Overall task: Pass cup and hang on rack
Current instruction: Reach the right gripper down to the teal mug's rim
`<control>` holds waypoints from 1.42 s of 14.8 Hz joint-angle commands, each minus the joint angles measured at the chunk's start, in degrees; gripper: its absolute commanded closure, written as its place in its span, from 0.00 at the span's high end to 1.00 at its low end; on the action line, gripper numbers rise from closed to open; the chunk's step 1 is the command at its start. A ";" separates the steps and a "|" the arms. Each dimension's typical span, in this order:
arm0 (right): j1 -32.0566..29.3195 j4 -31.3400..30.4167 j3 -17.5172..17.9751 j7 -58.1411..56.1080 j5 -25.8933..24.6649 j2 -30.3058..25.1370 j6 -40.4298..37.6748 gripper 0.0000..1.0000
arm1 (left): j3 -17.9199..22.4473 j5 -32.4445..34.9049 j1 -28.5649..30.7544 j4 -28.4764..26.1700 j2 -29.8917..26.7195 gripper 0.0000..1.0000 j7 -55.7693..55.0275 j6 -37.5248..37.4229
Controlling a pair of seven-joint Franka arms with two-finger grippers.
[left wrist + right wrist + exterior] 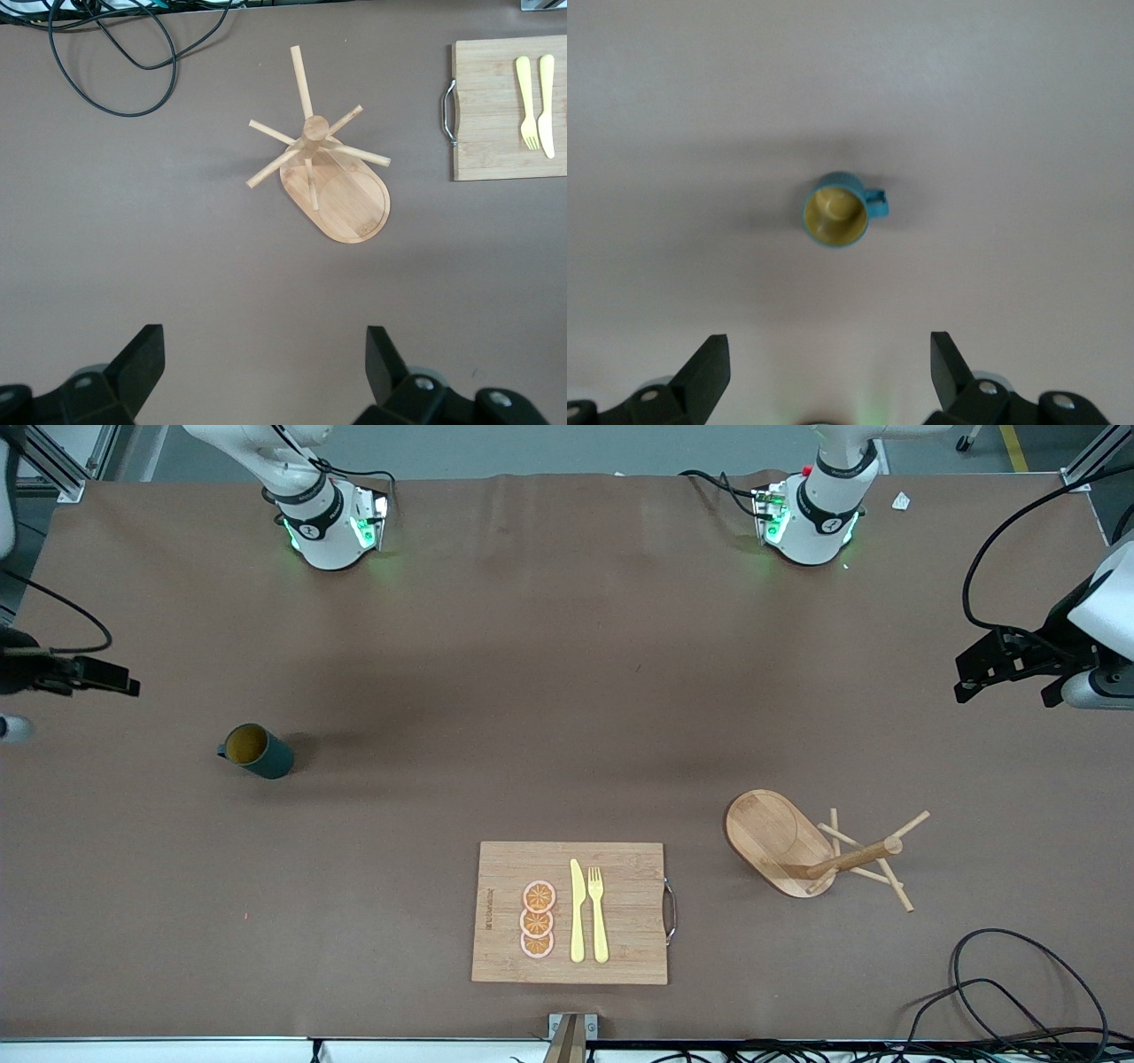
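Note:
The dark teal cup [257, 750] stands upright on the brown table toward the right arm's end, mustard inside showing, its handle toward that end. It also shows in the right wrist view [835, 210]. My right gripper [830, 345] is open and empty, high over the table beside the cup; in the front view it [97, 677] sits at the picture's edge. The wooden rack [797, 846] stands on its oval base toward the left arm's end, and also shows in the left wrist view [332, 173]. My left gripper [263, 341] [1005, 677] is open and empty, high over bare table near the rack.
A bamboo cutting board [620, 957] lies near the front edge between cup and rack, with three orange slices [538, 919], a yellow knife [577, 911] and a yellow fork [598, 912]. Black cables [1001, 992] lie at the near corner at the left arm's end.

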 commanded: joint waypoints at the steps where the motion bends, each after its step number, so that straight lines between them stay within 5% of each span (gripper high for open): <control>1: -2.47 -9.41 0.72 -9.23 0.94 -1.87 7.85 1.00 | 0.21 0.73 0.02 -0.31 -0.46 1.00 0.84 0.25; 6: -1.85 -23.05 0.99 -24.42 0.94 -0.47 27.10 1.00 | 0.12 0.82 -0.06 -0.31 -0.46 1.00 0.84 0.25; 16: 0.43 -28.33 1.07 -34.47 1.20 8.59 41.18 0.95 | 0.21 0.73 0.11 -0.31 -0.46 1.00 0.84 0.25; 21: -0.18 -28.33 0.99 -40.28 1.20 11.49 44.44 0.49 | 0.21 0.73 -0.06 -0.31 -0.46 1.00 0.76 0.25</control>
